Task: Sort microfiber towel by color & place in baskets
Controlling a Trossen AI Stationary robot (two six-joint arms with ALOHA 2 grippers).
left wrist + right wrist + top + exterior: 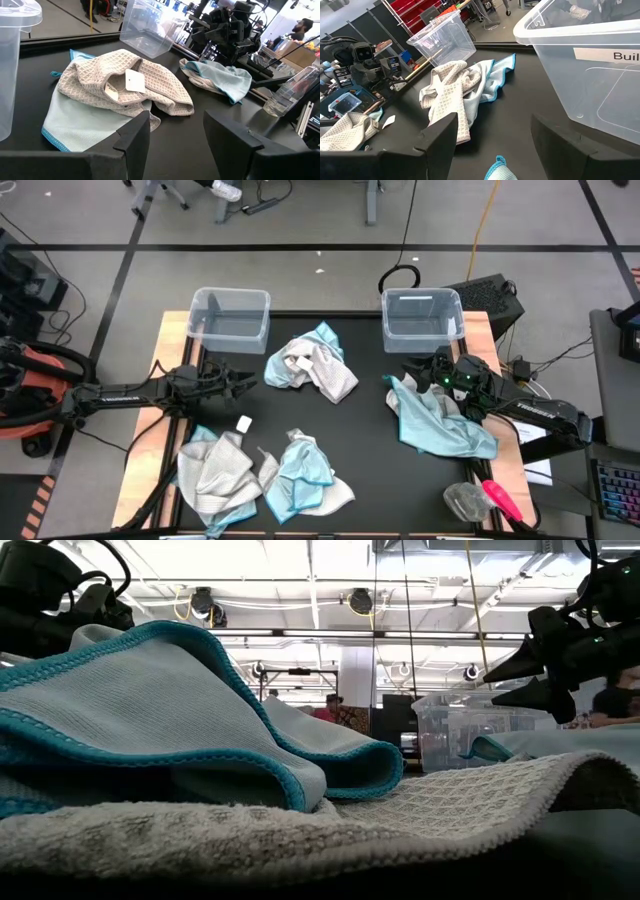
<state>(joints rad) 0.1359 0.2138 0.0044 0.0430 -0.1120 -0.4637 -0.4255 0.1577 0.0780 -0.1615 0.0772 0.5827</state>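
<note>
Left gripper (243, 385): fingers spread apart, nothing between them; it hovers well above the dark table (365, 470) at mid-left, aimed toward the centre towel pile.
Left wrist view: both dark fingers (135, 137) stand apart with bare tabletop in the gap; the grey waffle towel (131, 85) with its white tag lies just ahead, on a pale blue cloth.
Right gripper (415, 372): fingers likewise apart and empty; it sits at the right, just in front of the right basket, above the edge of a blue towel.
Right wrist view: open fingers (440, 135) frame bare table; a corner of blue cloth shows just beneath them.
Centre pile (312, 364): one blue and one grey towel tangled together, between the two arms, near the far half of the table.
Right towel (440, 423): blue over a bit of grey, spread beside the right arm.
Near piles: grey towel (212, 470) at near left, blue-and-grey heap (302, 476) just right of it.
Left basket (229, 317): far left edge, appears empty.
Right basket (421, 317): far right edge, appears empty.
Progress: judging by the empty bins, no towel is sorted yet; every towel remains on the table, several still needing to be separated by colour.
</note>
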